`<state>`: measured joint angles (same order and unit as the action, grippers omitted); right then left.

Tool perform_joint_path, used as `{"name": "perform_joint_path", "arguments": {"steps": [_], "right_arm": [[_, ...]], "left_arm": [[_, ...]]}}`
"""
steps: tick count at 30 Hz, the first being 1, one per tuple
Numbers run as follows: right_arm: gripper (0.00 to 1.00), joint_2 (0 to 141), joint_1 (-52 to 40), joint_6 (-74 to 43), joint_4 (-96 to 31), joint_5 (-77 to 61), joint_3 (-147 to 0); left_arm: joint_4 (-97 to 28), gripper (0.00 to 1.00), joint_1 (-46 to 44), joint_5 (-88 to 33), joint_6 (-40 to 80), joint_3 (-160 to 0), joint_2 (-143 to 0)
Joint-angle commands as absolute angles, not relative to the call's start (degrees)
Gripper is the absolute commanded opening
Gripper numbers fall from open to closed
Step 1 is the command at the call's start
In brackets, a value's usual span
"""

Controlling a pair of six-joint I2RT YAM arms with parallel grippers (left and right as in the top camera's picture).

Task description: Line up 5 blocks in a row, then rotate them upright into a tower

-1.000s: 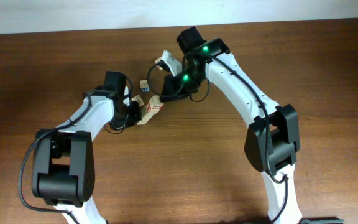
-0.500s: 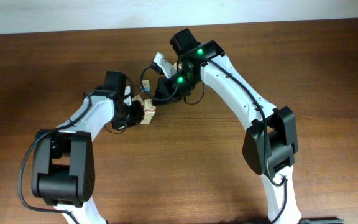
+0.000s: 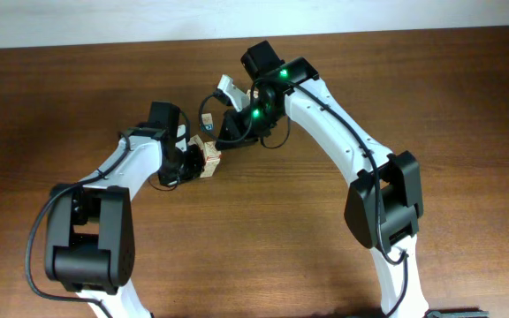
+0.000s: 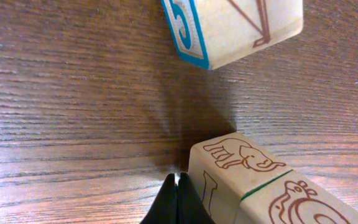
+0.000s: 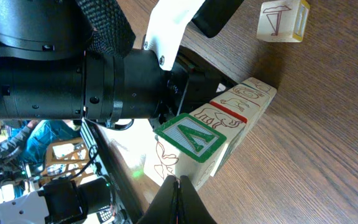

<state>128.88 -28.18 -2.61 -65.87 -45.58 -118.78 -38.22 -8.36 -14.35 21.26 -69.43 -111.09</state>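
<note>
- Left gripper [image 4: 178, 198] closed on nothing, just beside elephant block [image 4: 229, 163].
- Right gripper [image 5: 179, 190] closed, empty, by green-V block [image 5: 194, 138].
- Blocks [image 3: 208, 159] toward tabletop [image 3: 467, 106] far edge, arms crowding both sides.
- Blue-sided cube [image 4: 229, 25] near, apart.

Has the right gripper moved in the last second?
Yes. Judged against the table's back edge in the overhead view, the right gripper has shifted left, toward the blocks, then held there.

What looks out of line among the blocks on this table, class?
The cube with a blue-framed side lies apart from the row of blocks and is turned at an angle to it. Nothing looks spilled or damaged.
</note>
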Motion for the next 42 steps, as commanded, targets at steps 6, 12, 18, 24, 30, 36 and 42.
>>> {"name": "perform_joint_path", "arguments": {"steps": [6, 12, 18, 24, 30, 36, 42], "right_arm": [[0.05, 131.9, -30.4, -2.5, -65.7, -41.5, -117.3], [0.04, 131.9, -30.4, -2.5, -65.7, -41.5, -117.3], [0.05, 131.9, -30.4, -2.5, -65.6, -41.5, -117.3], [0.04, 131.9, -30.4, -3.6, -64.4, -41.3, -117.3], [0.04, 131.9, -30.4, -3.9, -64.0, -41.3, -117.3], [0.04, 131.9, -30.4, -3.9, -63.1, -41.3, -117.3], [0.04, 131.9, -30.4, -3.9, -62.5, -41.3, -117.3]], "left_arm": [[-38.5, 0.0, -8.0, -15.9, 22.6, -70.2, -109.7], [-39.0, 0.0, -7.9, -13.5, 23.8, -70.2, -109.7], [-40.5, 0.0, -6.4, -11.5, 24.8, -70.2, -109.7], [-41.2, 0.0, -4.4, -11.5, 24.8, -70.2, -109.7], [-41.2, 0.0, -4.4, -11.5, 24.8, -70.2, -109.7], [-41.2, 0.0, -4.4, -11.5, 24.8, -70.2, -109.7], [-41.2, 0.0, -4.4, -11.5, 24.8, -70.2, -109.7]]}}
